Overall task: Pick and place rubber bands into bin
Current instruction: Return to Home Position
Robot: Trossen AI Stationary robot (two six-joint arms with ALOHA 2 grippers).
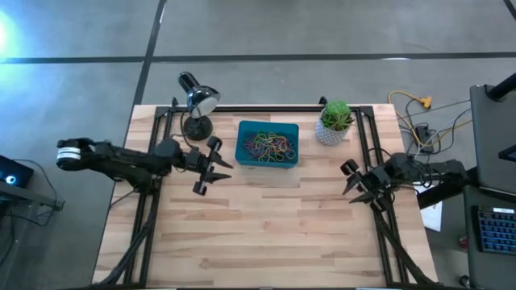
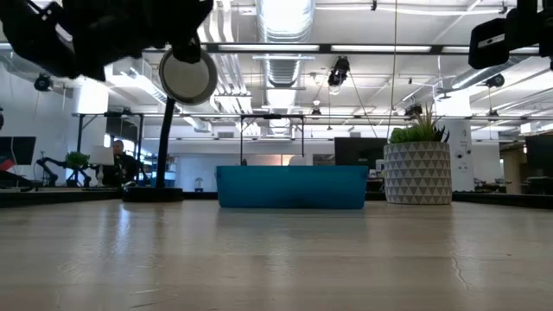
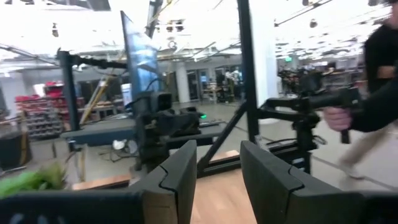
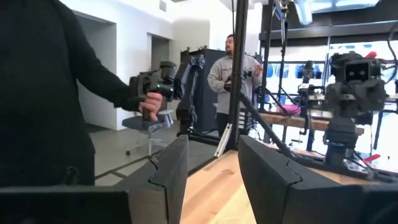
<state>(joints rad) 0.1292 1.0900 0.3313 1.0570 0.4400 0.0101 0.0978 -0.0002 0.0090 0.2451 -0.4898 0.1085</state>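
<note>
The dark left arm [image 1: 121, 159] hangs over the light wooden desk [image 1: 266, 234]. The left jaws are parted with a clear gap and hold nothing, just left of the shallow rectangular teal-blue plastic bin [image 1: 244, 127]. A heap of thin mixed-colour rubber bands [image 1: 268, 147] lies inside that bin, at the desk's far middle, touching neither arm. The dark right arm [image 1: 403, 171] sits at the desk's right edge. The right jaws are likewise parted and empty, well apart from the bin.

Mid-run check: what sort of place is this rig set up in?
Likely a robotics lab or open workshop: exposed ceiling ducts overhead, a bare concrete floor around the wooden table, and a person standing among equipment beyond it.
</note>
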